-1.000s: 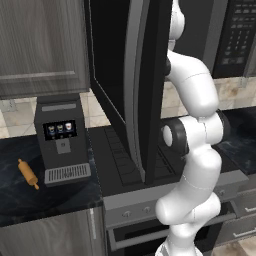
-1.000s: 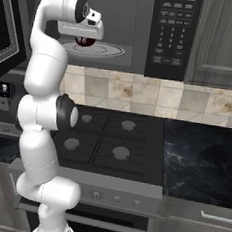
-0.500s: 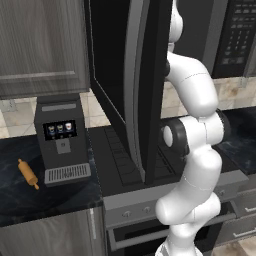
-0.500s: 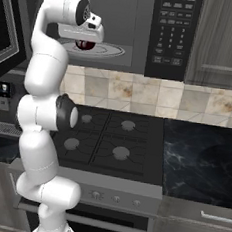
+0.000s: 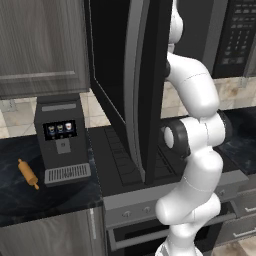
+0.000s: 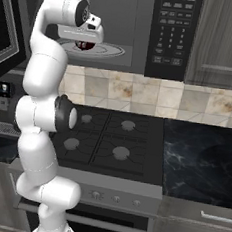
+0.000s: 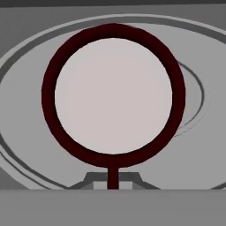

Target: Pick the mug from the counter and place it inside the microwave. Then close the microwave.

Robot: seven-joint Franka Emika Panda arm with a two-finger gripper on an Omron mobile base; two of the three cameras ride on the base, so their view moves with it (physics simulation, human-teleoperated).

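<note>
The open microwave door (image 5: 142, 85) blocks the microwave's cavity in the left base view, and its top runs off the frame. In the right base view the hand covers most of the mug (image 6: 86, 46), leaving just a dark red sliver above the turntable (image 6: 110, 50). Above the mug, the gripper's fingers cannot be made out, so their grip is unclear.

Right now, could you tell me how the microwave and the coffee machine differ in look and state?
The microwave is large and mounted high above the stove, while the coffee machine is smaller and stands on the counter. The microwave's door hangs wide open with the mug inside; the coffee machine shows lit buttons. Both are black.
</note>
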